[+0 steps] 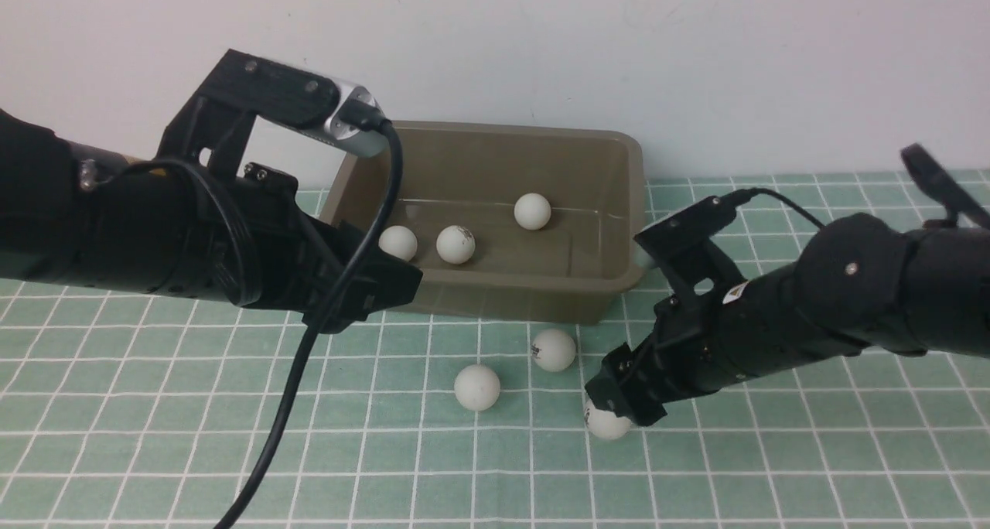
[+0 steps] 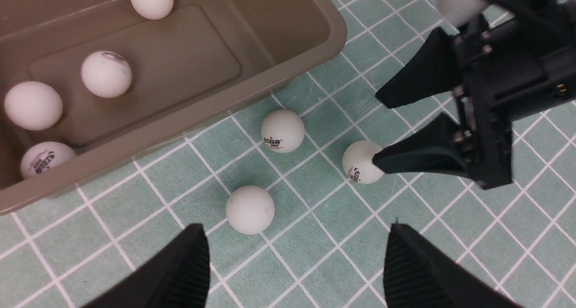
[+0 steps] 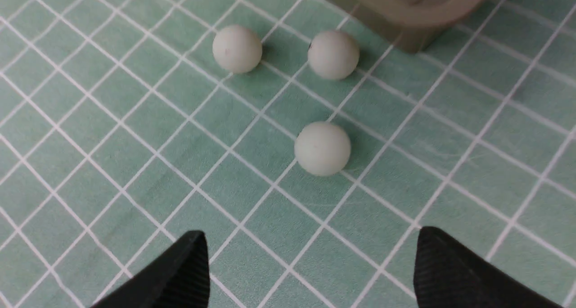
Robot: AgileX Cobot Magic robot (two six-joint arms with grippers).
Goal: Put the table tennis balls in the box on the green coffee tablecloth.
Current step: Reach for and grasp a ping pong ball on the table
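Note:
The olive-brown box stands on the green coffee tablecloth against the wall. Several table tennis balls lie in it, among them one near its middle and one in a corner. Three more balls rest on the cloth in front of the box. My right gripper is open and low over the nearest of these balls, which lies just ahead of its fingertips. My left gripper is open and empty, hovering by the box's front left corner above another ball.
A white wall rises right behind the box. The left wrist camera's black cable hangs down to the cloth at the front left. The two arms reach in from both sides, their grippers well apart, only the right one low over the loose balls.

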